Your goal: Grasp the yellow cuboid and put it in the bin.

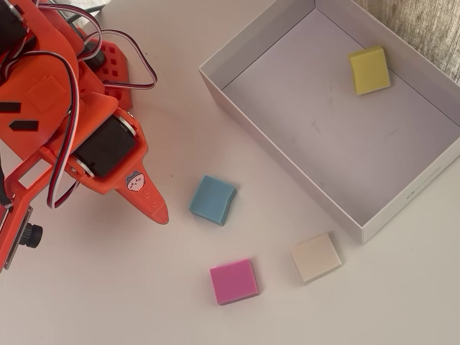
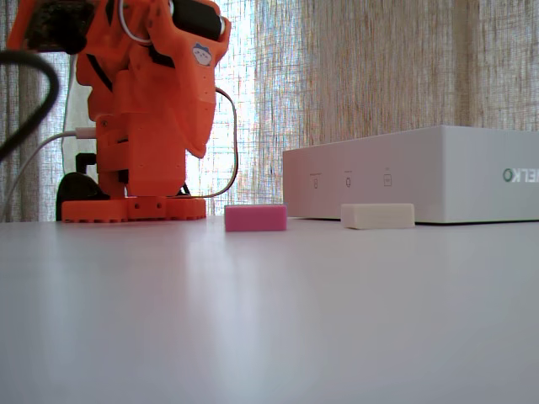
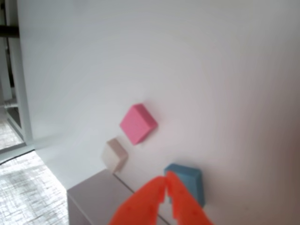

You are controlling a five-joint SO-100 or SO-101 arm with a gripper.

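The yellow cuboid lies flat on the pale floor of the bin, near the middle of its upper-right wall in the overhead view. My orange gripper is over the table to the left of the bin, well away from the cuboid. In the wrist view the gripper has its fingertips pressed together with nothing between them, just beside the blue block. From the fixed view the bin is a white box side-on, and its inside and the cuboid are hidden.
On the table in front of the bin lie a blue block, a pink block and a cream block. The arm's orange base stands at the left in the fixed view. A curtain hangs behind.
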